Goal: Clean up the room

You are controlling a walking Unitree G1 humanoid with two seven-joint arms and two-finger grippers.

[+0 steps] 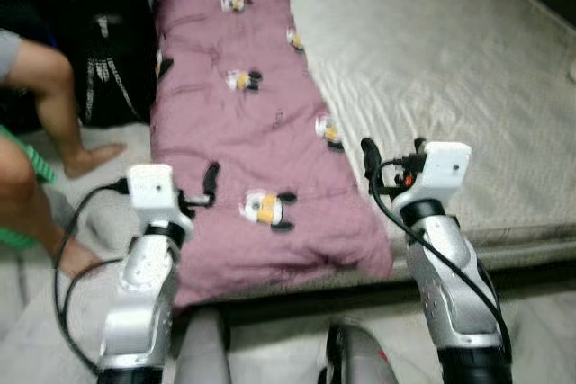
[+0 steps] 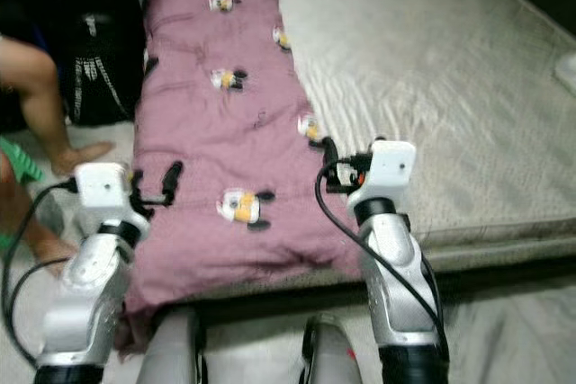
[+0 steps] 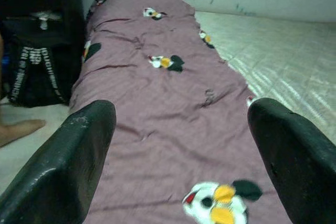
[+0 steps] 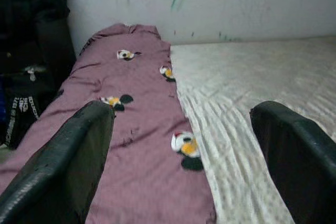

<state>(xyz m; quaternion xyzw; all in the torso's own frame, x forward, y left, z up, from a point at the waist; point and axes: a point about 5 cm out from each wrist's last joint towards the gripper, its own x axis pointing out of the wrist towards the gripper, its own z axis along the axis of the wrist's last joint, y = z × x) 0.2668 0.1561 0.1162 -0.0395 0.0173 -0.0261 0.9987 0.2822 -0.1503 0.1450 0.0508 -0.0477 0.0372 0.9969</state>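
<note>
While I stand at the foot of the bed, the coming move turns on how the quilt lies against my two grippers.

Quilt: the mauve folded quilt point(image 1: 252, 123) with cartoon prints lies as a long strip on the left part of the mattress point(image 1: 450, 69), its near end hanging over the foot edge.
Long axis: it runs from 6 o'clock by me to 12 o'clock at the wall, nearly straight away from me.
Left gripper: my left gripper point(image 1: 209, 184) hovers over the strip's near left part, fingers spread wide and empty; the quilt lies ahead at 12 o'clock.
Right gripper: my right gripper point(image 1: 392, 157) hangs at the quilt's right edge where it meets bare mattress, also spread and empty; the quilt is at 10 o'clock.
Nearer arm: I judge the left is better centred.
Bystander: a person's legs point(image 1: 45, 105) sit at 9 o'clock, beside a dark bag point(image 1: 112, 69).
</note>
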